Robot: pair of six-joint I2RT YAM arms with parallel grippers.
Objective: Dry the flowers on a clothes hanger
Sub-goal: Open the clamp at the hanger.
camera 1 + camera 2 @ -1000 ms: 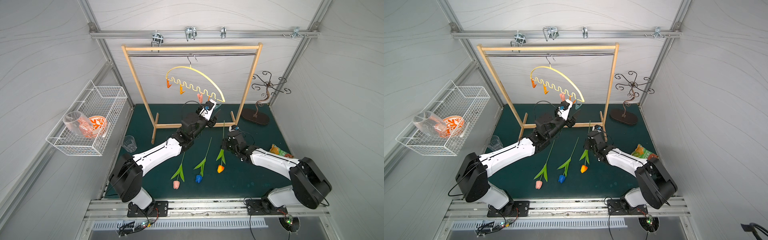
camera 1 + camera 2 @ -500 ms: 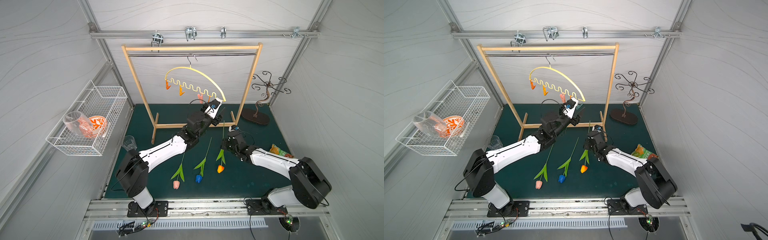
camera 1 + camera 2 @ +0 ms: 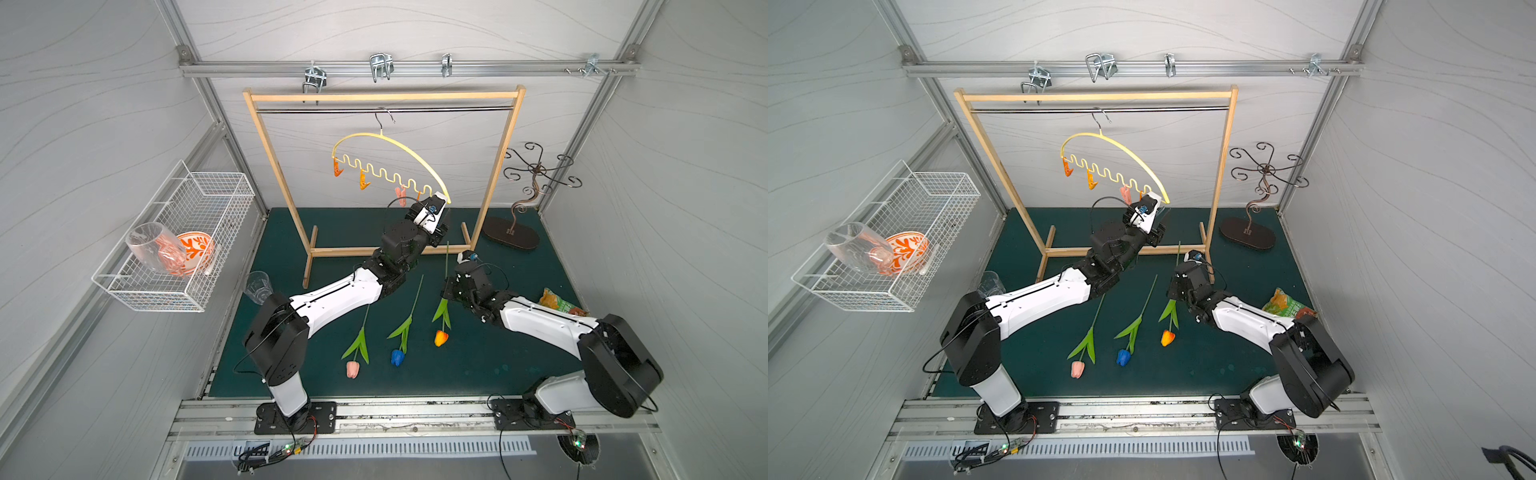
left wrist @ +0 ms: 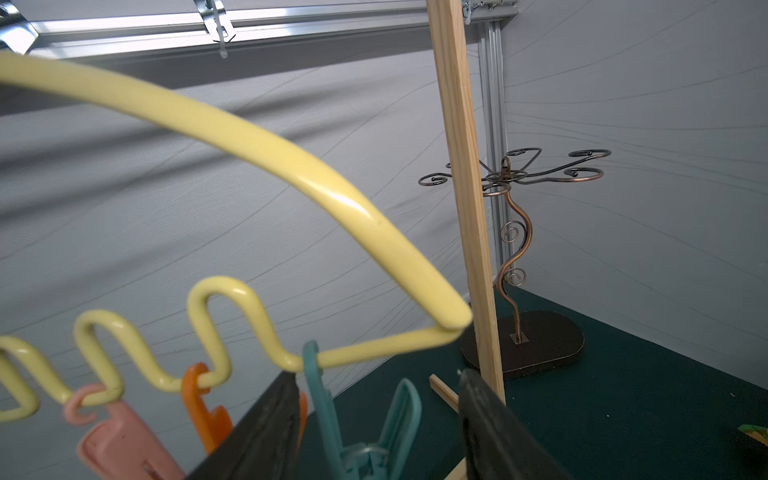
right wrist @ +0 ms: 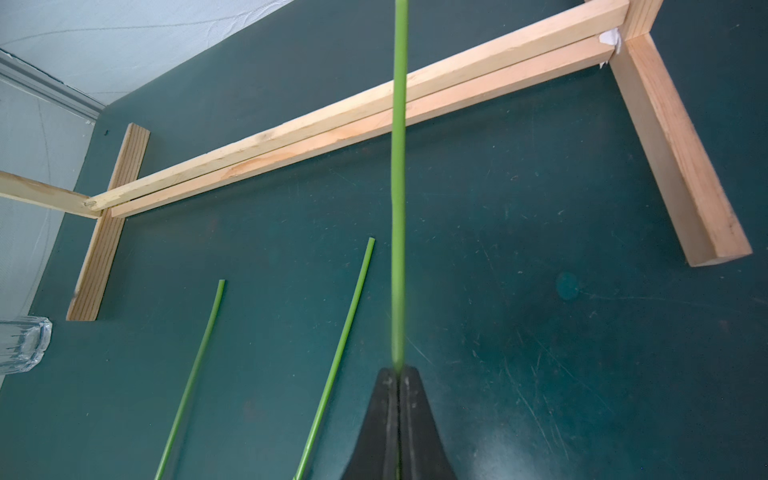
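The pale yellow clothes hanger (image 3: 399,145) hangs tilted from the rack's rod, its right end lowest. My left gripper (image 3: 442,218) is up at that end. In the left wrist view it (image 4: 378,374) stands open around a teal clothespin (image 4: 361,424), with orange and pink pins beside it. My right gripper (image 3: 446,293) is shut on the stem (image 5: 398,208) of the orange-yellow flower (image 3: 440,337). That stem points toward the rack's base. The pink flower (image 3: 352,368) and the blue flower (image 3: 397,357) lie on the green mat to its left.
The wooden-framed rack (image 3: 384,97) stands at the back with its base bar on the mat. A dark scrolled stand (image 3: 515,232) sits at back right and a snack bag (image 3: 559,303) behind my right arm. A glass tumbler (image 3: 258,286) and a wire basket (image 3: 187,232) are at left.
My left gripper has moved right along the hanger's wavy bar, from the pink pin to the right end. The right arm and its flower have not moved.
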